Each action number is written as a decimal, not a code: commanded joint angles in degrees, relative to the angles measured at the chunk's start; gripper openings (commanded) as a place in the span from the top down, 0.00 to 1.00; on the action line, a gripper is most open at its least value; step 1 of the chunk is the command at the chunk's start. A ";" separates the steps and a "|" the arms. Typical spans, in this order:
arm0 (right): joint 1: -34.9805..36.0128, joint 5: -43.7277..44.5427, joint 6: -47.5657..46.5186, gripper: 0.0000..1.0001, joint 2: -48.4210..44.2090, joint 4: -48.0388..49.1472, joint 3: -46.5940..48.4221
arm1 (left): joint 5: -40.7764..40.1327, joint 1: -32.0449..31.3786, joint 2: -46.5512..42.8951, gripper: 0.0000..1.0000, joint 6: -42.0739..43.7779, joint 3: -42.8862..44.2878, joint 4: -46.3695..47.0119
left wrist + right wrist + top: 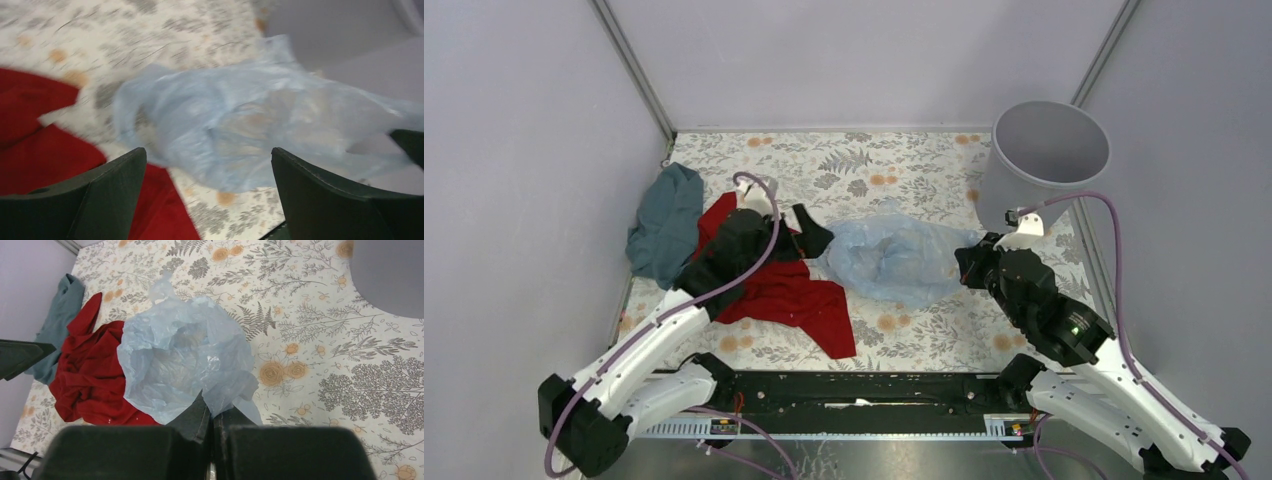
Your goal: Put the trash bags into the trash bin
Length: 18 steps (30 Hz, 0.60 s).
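Trash bag (894, 258) lies crumpled on the table (904, 170), between the two arms and well apart from the trash bin (1004, 190), which stands upright at the far right corner with nothing visible inside it. Right gripper (212, 415) is closed on the bag's near right edge, with a fold of film pinched between its fingers. Left gripper (207, 155) has its jaws wide apart and empty, just beside the bag's left edge and above the red cloth (784, 290); a teal-grey cloth (664, 220) lies further left. Assessment: the bag is secured on one side only and nothing is delivered. Lifting, carrying to the bin and inserting all remain.
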 commanded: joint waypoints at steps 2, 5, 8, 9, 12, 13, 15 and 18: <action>0.25 2.10 -1.29 1.00 0.01 0.00 -0.37 | 1.45 5.74 -0.88 0.01 -2.53 -9.18 -1.25; 0.24 1.66 -1.29 1.00 -0.31 0.21 -0.78 | 9.01 9.98 3.15 0.01 -3.73 -15.03 7.33; 0.24 1.05 -1.49 1.00 -0.48 0.11 -1.11 | 12.61 12.22 7.07 0.02 -5.58 -17.78 15.31; 0.24 0.96 -1.43 1.00 -0.55 -0.01 -0.99 | 12.12 12.23 7.70 0.03 -6.52 -18.67 17.82; 0.24 0.59 -1.32 0.99 -0.88 -0.56 -0.59 | 12.18 12.24 11.56 0.14 -7.93 -19.23 24.45; 0.23 0.57 -1.35 0.99 -1.09 -0.48 -0.59 | 12.40 12.23 14.27 0.17 -7.83 -18.43 25.37; 0.21 0.36 -1.29 0.99 -1.48 -0.47 -0.86 | 13.04 12.23 17.82 0.19 -7.66 -17.08 26.79; 0.26 0.14 -0.93 0.99 -1.79 -0.33 -1.77 | 12.88 12.24 21.01 0.24 -6.77 -15.75 28.38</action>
